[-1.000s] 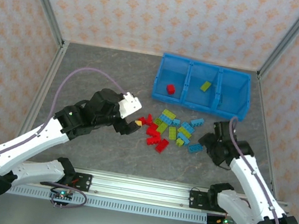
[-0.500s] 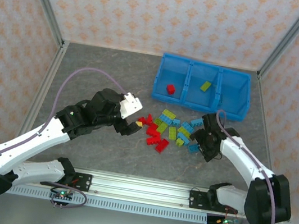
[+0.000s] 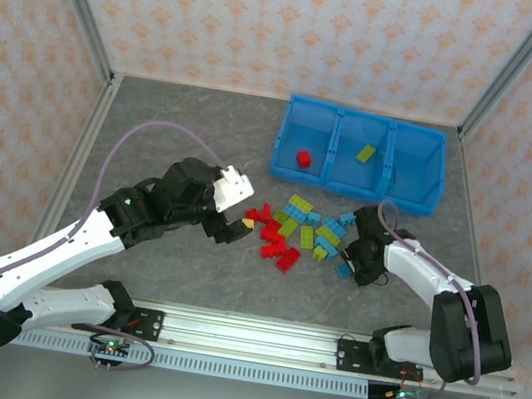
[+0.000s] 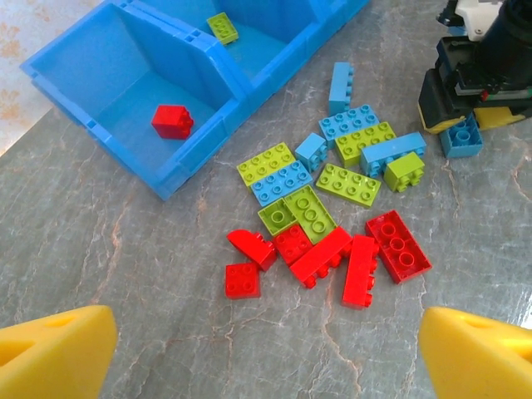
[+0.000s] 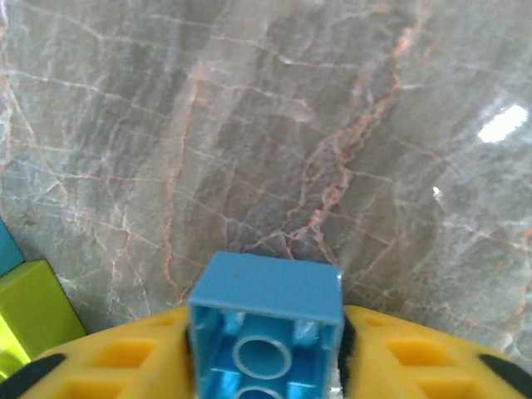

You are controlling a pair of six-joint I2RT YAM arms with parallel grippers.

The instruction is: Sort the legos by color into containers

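Pick-up step in hand on the right side: right end effector (image 5: pixel 266 357) sits low at the pile's right edge, yellow pads pressed to both flanks of a light blue brick (image 5: pixel 266 303), its hollow underside toward the wrist camera. Left end effector (image 4: pixel 266 349) hangs released, pads wide, above the loose legos (image 4: pixel 332 208) on the counter (image 4: pixel 125 274). Blue bin (image 3: pixel 364 124) holds one red brick (image 3: pixel 304 158) left and one yellow-green brick (image 3: pixel 365 153) middle; the right compartment looks bare. Next move likely calls for a clean lift, then a carry to that right compartment.
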